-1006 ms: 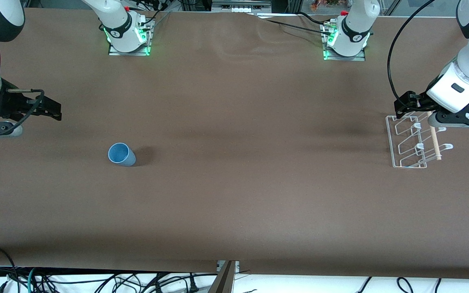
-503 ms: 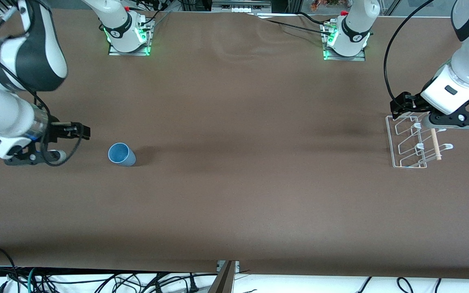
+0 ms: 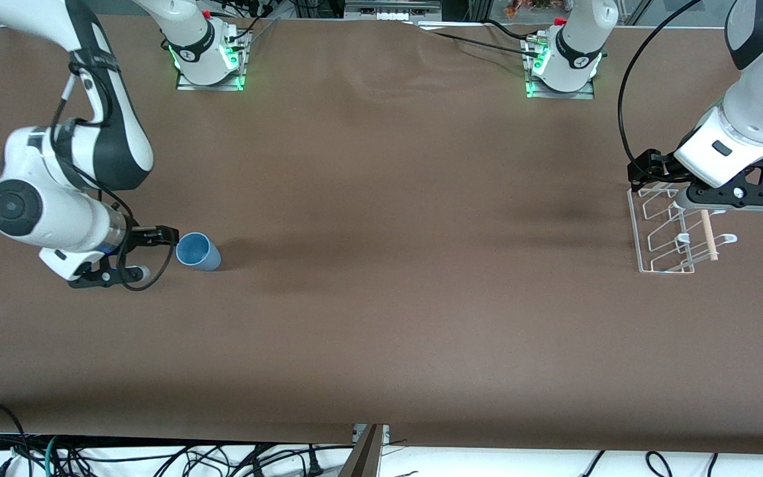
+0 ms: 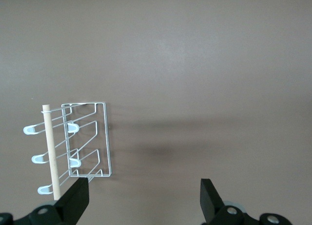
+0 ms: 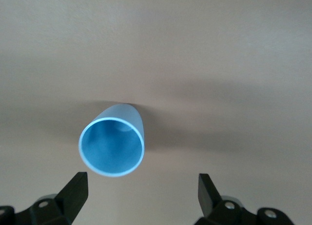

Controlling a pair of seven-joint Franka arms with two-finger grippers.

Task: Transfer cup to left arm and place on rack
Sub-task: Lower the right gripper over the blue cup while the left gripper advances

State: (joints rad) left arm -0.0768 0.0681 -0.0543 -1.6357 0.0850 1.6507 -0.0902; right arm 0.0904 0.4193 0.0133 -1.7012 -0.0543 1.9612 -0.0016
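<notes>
A: Where's the cup [image 3: 197, 252]?

B: On the brown table [image 3: 381, 298], toward the right arm's end. It stands upright, open mouth facing up.

A: And the gripper against it?

B: Right gripper is near the cup's mouth, fingertips still well above the rim. In the right wrist view the cup [image 5: 113, 143] sits ahead of the two black fingers [image 5: 73, 194], not between them. They don't touch it.

A: Finger state?

B: Spread wide, nothing held; the gap is wider than the cup's mouth.

A: Left side?

B: Left gripper [image 3: 650, 173] hangs over the rack [image 3: 669, 228], at the rack's end farther from the front camera. Left wrist view shows its fingers [image 4: 75, 199] apart and empty, with the rack [image 4: 78, 142] below.

A: Rack details?

B: Clear frame, wire loops, white-tipped prongs, a light wooden rod [image 3: 708, 235] across it. It stands at the left arm's end of the table, well apart from the cup.

A: Any writing or brands?

B: A small mark on each arm base [image 3: 204, 50], too small to read. Nothing on the cup or rack.
</notes>
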